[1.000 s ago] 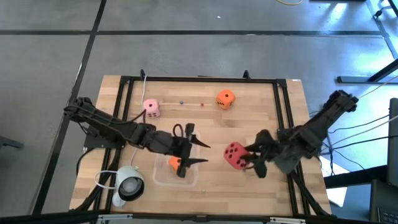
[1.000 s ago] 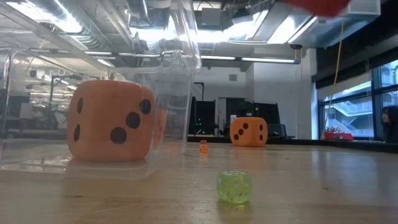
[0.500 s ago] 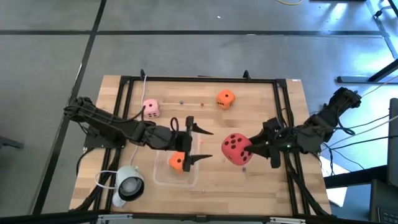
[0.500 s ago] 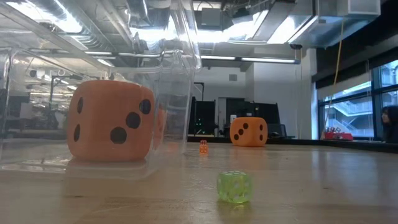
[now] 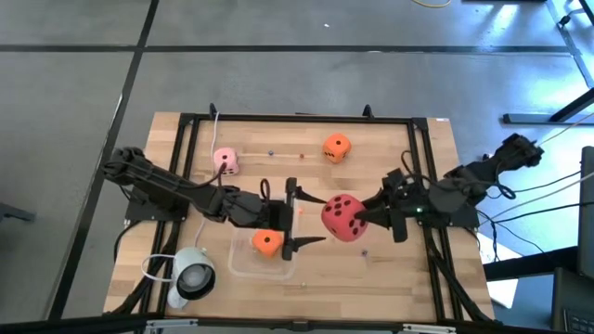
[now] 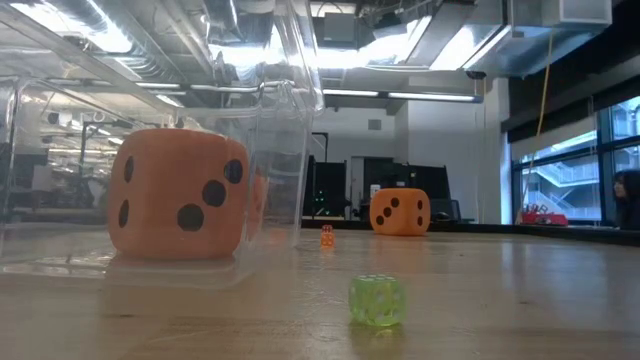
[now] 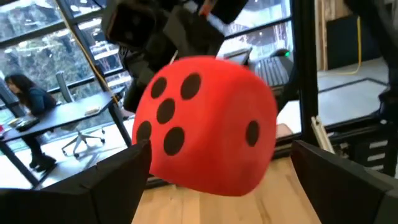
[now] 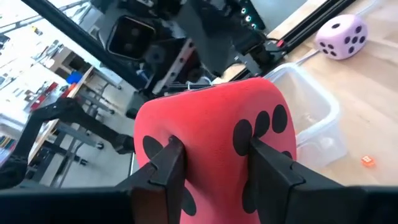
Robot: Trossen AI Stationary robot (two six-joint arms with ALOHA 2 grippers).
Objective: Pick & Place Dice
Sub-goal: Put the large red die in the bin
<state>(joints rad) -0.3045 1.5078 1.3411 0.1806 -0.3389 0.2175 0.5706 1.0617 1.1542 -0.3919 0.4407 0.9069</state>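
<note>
The right tool point(image 5: 371, 215) grips the red die point(image 5: 341, 216), hiding its far side; the left tool point(image 5: 299, 219) gapes.

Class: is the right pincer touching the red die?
Touching. In the right wrist view, the right pincer has both dark fingers pressed into the red die, denting its soft face.

Bright overhead lighting, blurred foreground
</note>
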